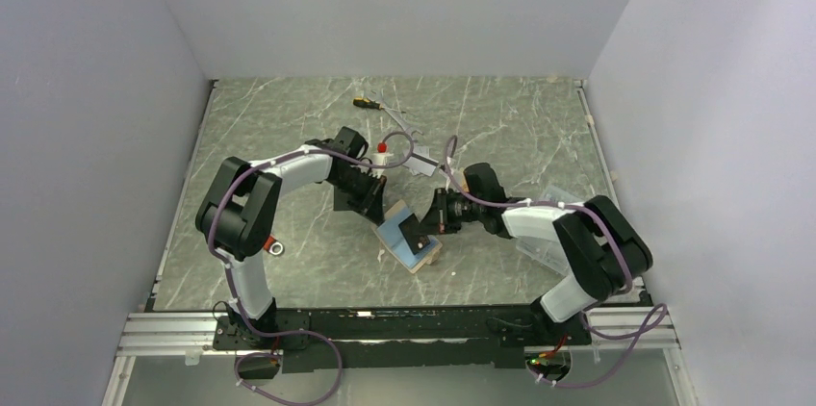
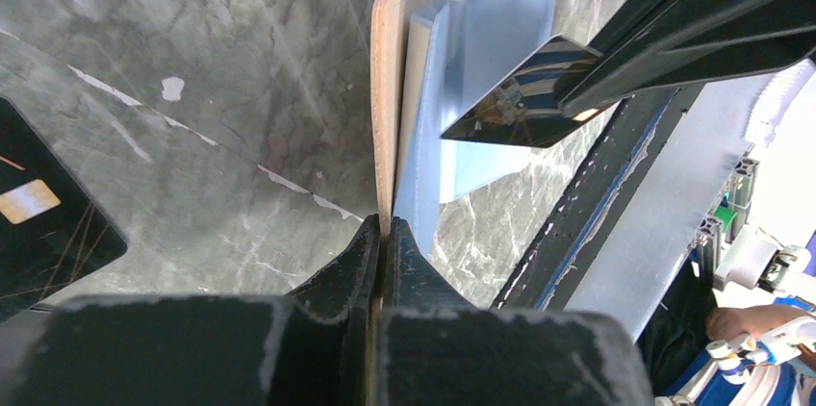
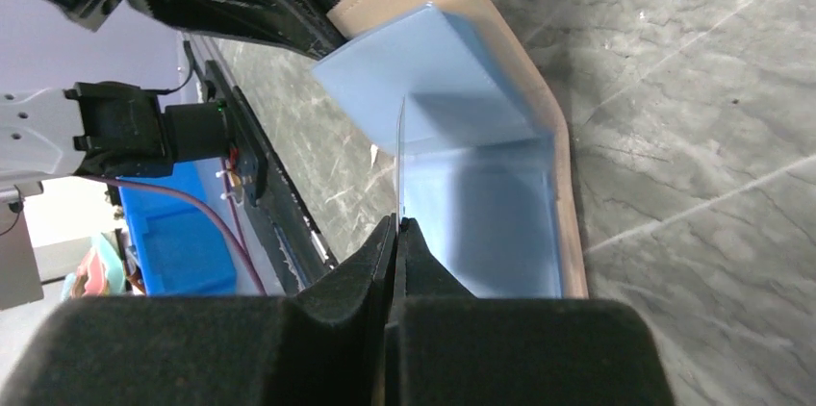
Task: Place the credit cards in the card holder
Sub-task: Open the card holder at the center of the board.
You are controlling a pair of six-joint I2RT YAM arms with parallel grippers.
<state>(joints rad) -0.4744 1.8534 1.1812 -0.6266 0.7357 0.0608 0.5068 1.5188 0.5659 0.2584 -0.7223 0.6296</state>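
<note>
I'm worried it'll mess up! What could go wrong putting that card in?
The right claw pinches the card by one end; it might twist or slip. The left claw grips the card holder by its edge; a push could tug it loose. The card's corner may snag the blue pocket.

The top camera looked down from high above the six o'clock edge over the table (image 1: 289, 127), while each wrist camera looked from near at the card holder (image 1: 409, 244), just toward six o'clock from centre, which all views shared.
</note>
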